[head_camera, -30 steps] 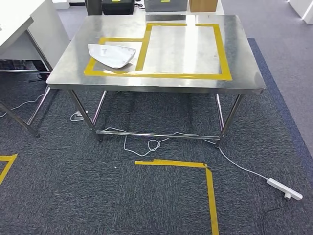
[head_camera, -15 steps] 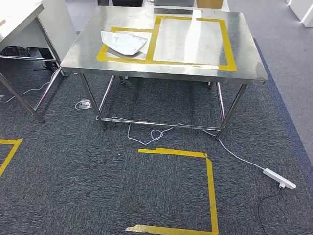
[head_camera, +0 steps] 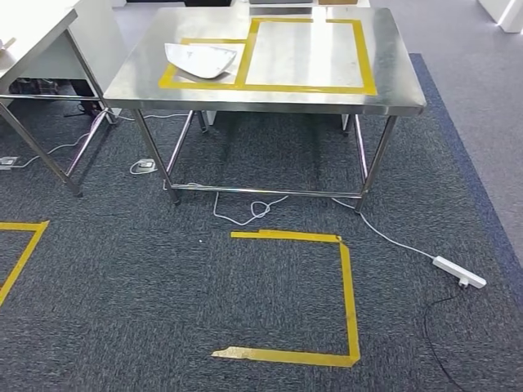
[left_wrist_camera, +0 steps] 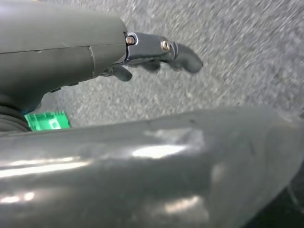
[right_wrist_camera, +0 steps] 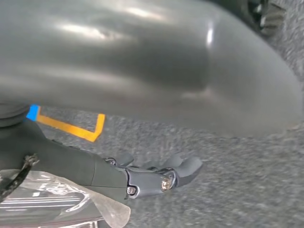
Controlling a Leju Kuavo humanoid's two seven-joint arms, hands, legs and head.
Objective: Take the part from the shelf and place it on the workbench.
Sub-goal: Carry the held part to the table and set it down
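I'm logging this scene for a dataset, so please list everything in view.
workbench: one, bare steel, on the dark carpet ahead
tape frames: two, yellow, side by side on the workbench
part: one, white, inside the smaller frame
second table: one, pale, left of the workbench
floor tape: yellow, open square in front of the workbench; another piece at the left edge
power strip: one, white, on the carpet at right, with a white cable
plastic wrap: one, clear, beside the right hand; whether it is held, cannot tell
left hand: dark, holds nothing
right hand: dark, above the carpet
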